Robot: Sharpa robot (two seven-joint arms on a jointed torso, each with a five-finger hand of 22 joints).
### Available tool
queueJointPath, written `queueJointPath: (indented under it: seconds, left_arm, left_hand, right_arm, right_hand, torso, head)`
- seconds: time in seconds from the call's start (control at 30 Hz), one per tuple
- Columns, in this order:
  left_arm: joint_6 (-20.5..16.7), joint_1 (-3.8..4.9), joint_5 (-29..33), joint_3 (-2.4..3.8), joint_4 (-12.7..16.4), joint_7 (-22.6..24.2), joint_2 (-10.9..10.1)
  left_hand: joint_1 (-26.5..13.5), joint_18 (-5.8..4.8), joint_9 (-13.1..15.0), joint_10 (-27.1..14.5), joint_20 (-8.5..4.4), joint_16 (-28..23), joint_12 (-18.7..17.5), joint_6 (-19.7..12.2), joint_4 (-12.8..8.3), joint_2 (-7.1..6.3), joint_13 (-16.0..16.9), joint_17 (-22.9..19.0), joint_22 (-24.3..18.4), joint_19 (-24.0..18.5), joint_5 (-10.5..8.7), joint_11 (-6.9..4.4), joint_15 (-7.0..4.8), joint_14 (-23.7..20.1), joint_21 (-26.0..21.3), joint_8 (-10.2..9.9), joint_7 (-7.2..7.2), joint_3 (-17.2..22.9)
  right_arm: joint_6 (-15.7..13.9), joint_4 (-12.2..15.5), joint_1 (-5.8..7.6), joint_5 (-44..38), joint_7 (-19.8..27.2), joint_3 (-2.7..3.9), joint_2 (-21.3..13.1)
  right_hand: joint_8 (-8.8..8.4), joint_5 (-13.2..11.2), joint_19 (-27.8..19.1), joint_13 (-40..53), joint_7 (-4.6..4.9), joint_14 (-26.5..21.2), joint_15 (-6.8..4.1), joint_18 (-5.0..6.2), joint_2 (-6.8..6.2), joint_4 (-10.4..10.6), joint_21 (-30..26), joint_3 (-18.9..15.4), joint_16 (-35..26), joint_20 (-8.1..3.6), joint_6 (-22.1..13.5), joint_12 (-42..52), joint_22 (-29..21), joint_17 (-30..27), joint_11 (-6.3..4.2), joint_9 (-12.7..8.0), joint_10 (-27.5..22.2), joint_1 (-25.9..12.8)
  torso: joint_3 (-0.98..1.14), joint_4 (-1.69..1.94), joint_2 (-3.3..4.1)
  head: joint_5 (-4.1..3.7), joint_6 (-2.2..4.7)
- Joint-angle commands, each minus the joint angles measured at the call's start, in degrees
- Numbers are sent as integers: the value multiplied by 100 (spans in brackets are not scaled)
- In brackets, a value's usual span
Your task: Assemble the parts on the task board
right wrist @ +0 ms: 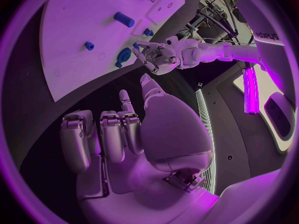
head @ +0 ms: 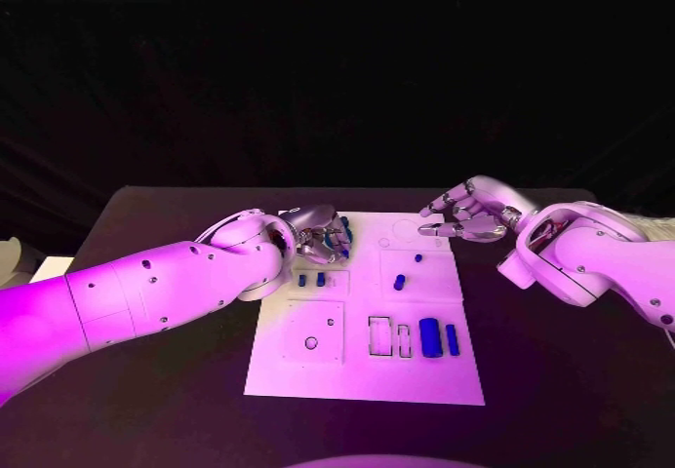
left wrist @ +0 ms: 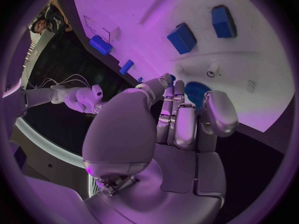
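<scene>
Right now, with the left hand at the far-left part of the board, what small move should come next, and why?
Probably lower the left hand slowly toward the task board. Its fingers seem to hold a round blue part just above the white surface. The right hand hangs holding nothing beyond the board's far-right corner.

Blue parts (head: pixel 429 336) on white task board (head: pixel 317 375)

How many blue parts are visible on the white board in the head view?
7. Two near the front edge, two beside the left wrist, two mid-board, one at the left hand. Others may be hidden.
</scene>
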Motion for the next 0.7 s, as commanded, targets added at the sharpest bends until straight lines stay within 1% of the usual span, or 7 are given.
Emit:
queueJointPath:
  seconds: [0.03,0.2,0.33,0.4,0.47,0.57,0.7]
  left_arm:
    - [-281,6,450,25,67,136,-53]
    - [-321,9,562,56,169,155,-182]
    - [-255,24,631,66,264,126,-342]
    - [-228,29,643,67,284,107,-395]
    - [-200,34,654,68,299,83,-455]
    - [-138,38,665,68,300,43,-545]
    - [-66,39,670,66,284,5,-602]
  left_hand:
    - [-42,-74,-7,51,-2,-23,-30,39,-2,-1,-9,-5,7,212,-4,-2,13,172,23,-28,0,32]
    - [-45,-76,-14,67,-2,-27,-47,52,-13,-1,-13,-21,22,217,-3,-2,13,171,39,-35,1,42]
    - [-51,-78,-22,85,-1,-24,-66,65,-27,-6,-18,-28,34,222,-4,-2,13,171,52,-43,1,50]
    - [-53,-81,-23,87,-1,-22,-69,66,-29,-7,-19,-26,45,224,-4,-2,13,172,63,-45,1,51]
    - [-57,-82,-25,90,-1,-24,-75,68,-31,-11,-20,-32,54,226,-5,-1,14,171,72,-48,1,51]
    - [-57,-83,-25,90,-1,-24,-75,68,-31,-11,-20,-33,55,226,-5,-1,14,171,73,-48,1,50]
    - [-71,-84,-32,99,0,-21,-91,73,-34,-18,-24,-37,62,227,-5,-1,15,171,80,-56,0,51]
  right_arm:
    - [81,-11,-4,-18,47,0,9]
    - [86,-21,-4,-13,49,0,17]
    - [88,-20,-4,-11,45,0,12]
    - [87,-20,-4,-11,42,0,9]
    - [87,-18,-5,-11,40,0,5]
    - [85,-14,-5,-11,37,0,3]
    - [83,-11,-5,-11,37,0,5]
  right_hand:
    - [9,31,600,1499,-34,598,28,-38,71,7,13,-37,23,-1,-13,2,1506,1509,14,5,575,0]
    - [9,31,600,1499,-34,598,28,-38,71,7,13,-37,23,-1,-13,2,1506,1509,14,5,575,0]
    - [9,31,600,1499,-34,598,28,-38,71,7,13,-37,23,-1,-13,2,1506,1509,14,5,575,0]
    - [9,31,600,1499,-34,598,28,-38,71,7,13,-37,23,-1,-13,2,1506,1509,14,5,575,0]
    - [9,31,600,1499,-34,598,28,-38,71,7,13,-37,23,-1,-13,2,1506,1509,14,5,575,0]
    - [14,27,600,1501,-36,598,27,-38,79,9,13,-48,23,-1,-4,5,1506,1509,12,9,576,7]
    - [14,27,600,1501,-36,598,27,-38,79,9,13,-48,23,-1,-4,5,1506,1509,12,9,576,7]
  torso:
    - [3,8,2]
    - [0,6,5]
    - [8,-2,9]
    - [11,5,6]
    - [8,9,6]
    - [-2,10,14]
    - [1,3,14]
  head:
    - [12,14]
    - [6,42]
    - [2,39]
    - [0,33]
    - [15,27]
    - [7,28]
    - [28,4]
